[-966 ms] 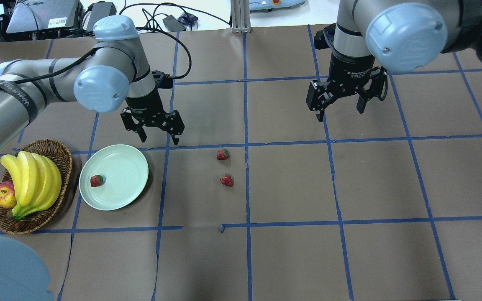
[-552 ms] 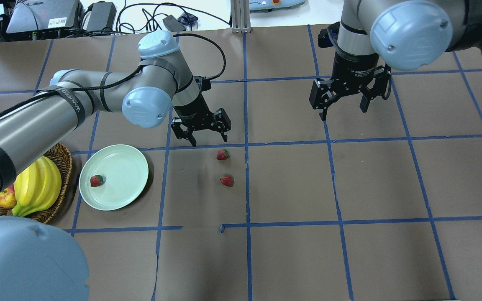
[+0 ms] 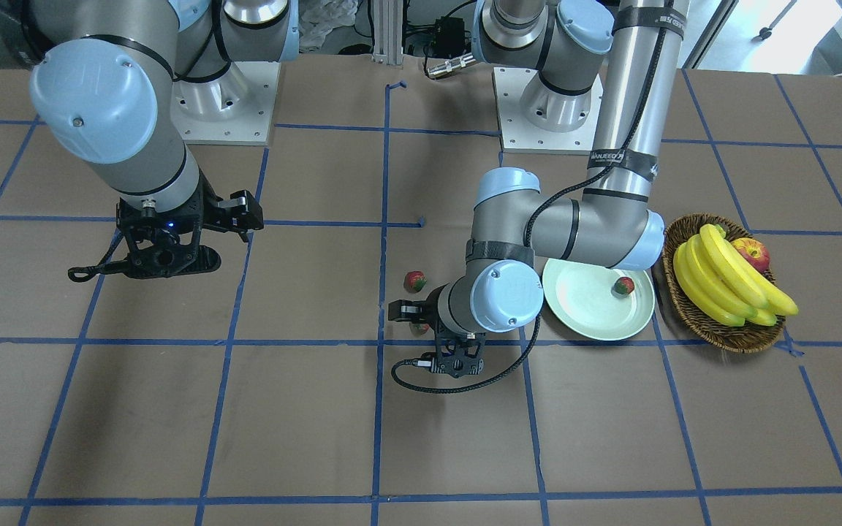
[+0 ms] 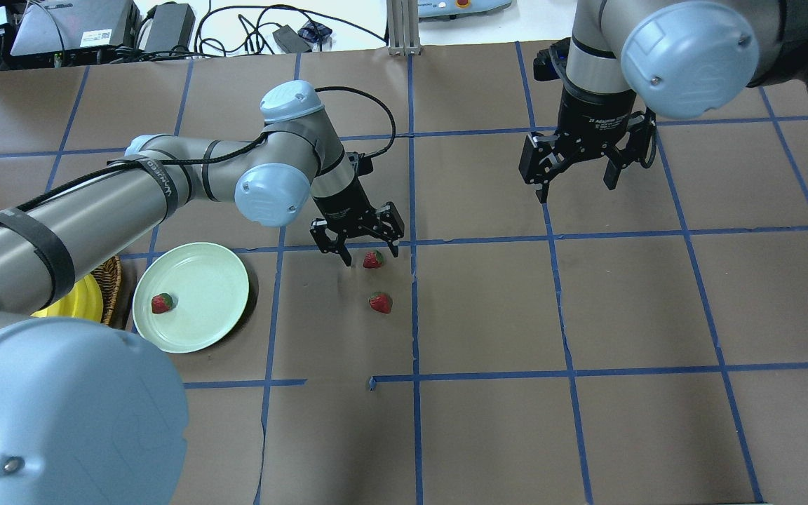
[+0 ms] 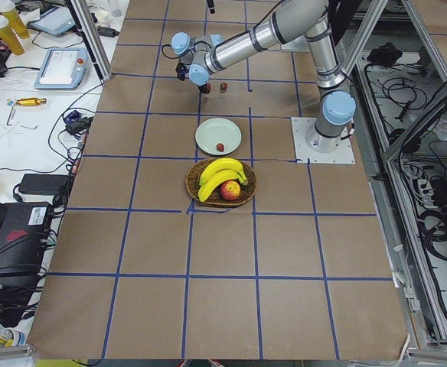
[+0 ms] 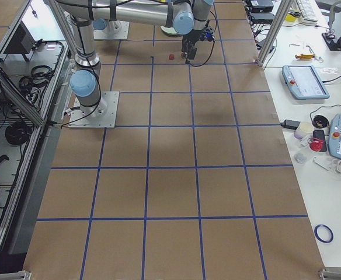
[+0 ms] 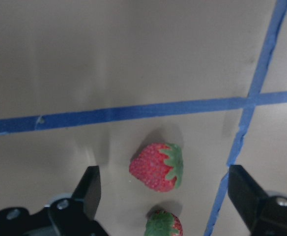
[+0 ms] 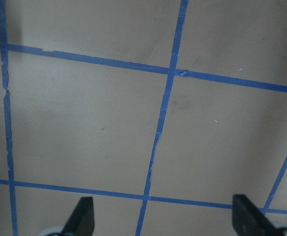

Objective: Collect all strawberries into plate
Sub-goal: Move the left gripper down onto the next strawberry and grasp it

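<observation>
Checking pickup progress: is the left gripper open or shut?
Open: the left gripper has its fingers wide apart, either side of a strawberry, not touching it.

3 strawberries in all: 1 strawberry (image 4: pixel 161 303) on the plate (image 4: pixel 214 280) and 2 on the table (image 4: pixel 656 315), the far strawberry (image 4: pixel 373 259) and the near strawberry (image 4: pixel 380 303). 1 plate. 1 basket (image 3: pixel 721 337), holding 1 apple (image 3: pixel 751 253) and 1 bunch of bananas (image 3: pixel 721 281); the number of bananas in the bunch cannot be told for sure, 4 or 5. 2 arms, the left arm (image 4: pixel 95 210) and the right arm (image 4: pixel 684 56), with 2 grippers: 1 left gripper (image 4: pixel 370 256) and 1 right gripper (image 4: pixel 578 191).
</observation>
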Controlling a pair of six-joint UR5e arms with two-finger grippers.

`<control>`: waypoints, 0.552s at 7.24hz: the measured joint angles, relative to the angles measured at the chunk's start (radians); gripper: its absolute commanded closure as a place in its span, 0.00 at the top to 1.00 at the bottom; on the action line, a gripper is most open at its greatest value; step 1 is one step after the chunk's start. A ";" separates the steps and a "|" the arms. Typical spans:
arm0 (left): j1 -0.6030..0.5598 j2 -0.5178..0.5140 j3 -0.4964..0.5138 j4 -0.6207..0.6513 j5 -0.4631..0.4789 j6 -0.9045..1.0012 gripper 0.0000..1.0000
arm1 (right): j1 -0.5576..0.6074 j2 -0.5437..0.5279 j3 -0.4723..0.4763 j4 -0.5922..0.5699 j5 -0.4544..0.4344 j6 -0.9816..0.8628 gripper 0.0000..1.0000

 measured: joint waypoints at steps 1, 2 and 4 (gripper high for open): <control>-0.005 -0.006 0.000 0.000 0.003 0.005 0.00 | 0.000 0.000 0.001 0.000 0.000 0.000 1.00; -0.007 -0.009 0.001 0.000 0.010 0.010 0.00 | 0.000 0.000 0.001 0.000 0.001 0.000 1.00; -0.008 -0.006 0.005 -0.003 0.038 0.015 0.00 | 0.000 0.000 0.001 -0.001 0.000 0.000 1.00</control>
